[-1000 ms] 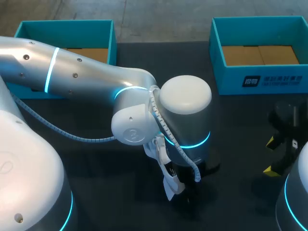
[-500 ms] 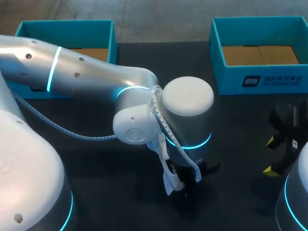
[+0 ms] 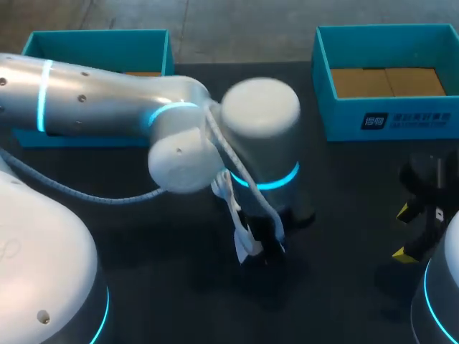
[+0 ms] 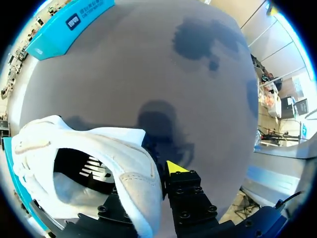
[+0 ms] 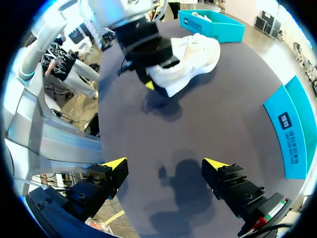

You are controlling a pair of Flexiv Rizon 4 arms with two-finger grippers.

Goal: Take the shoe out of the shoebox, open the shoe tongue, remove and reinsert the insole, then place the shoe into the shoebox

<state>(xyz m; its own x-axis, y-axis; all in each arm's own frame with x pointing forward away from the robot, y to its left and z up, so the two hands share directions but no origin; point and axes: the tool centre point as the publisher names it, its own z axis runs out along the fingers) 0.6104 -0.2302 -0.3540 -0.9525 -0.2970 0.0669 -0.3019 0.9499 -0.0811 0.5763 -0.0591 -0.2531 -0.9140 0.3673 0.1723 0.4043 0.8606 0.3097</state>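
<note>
Head view shows you the left arm (image 3: 107, 107) coming in from the left and ending over the middle of the table (image 3: 344, 215); its broad wrist hides most of its load, and only a strip of the white shoe (image 3: 244, 245) shows beneath it. The far-left shoebox (image 3: 97, 44) sits at the table's far left corner and the far-right shoebox (image 3: 445, 72) at its far right corner; both are teal with a brown floor, and both are well apart from the shoe.

In the left wrist view, the left gripper (image 4: 156, 181) is clamped on the shoe's white upper; the fabric runs down between the two black fingers; one yellow tip shows just beside it and the other is hidden behind it. The shoe's opening faces the camera and is dark inside; you cannot tell from here how the insole lies.

In the right wrist view, you see the shoe held above the table with its shadow lying apart from it on the dark surface; the far-left shoebox lies beyond it. The right gripper (image 5: 166, 166) hangs near the table's right edge; its fingers are spread wide with only bare table between them, and it grasps nothing; the far-right shoebox's teal wall runs beside it.
</note>
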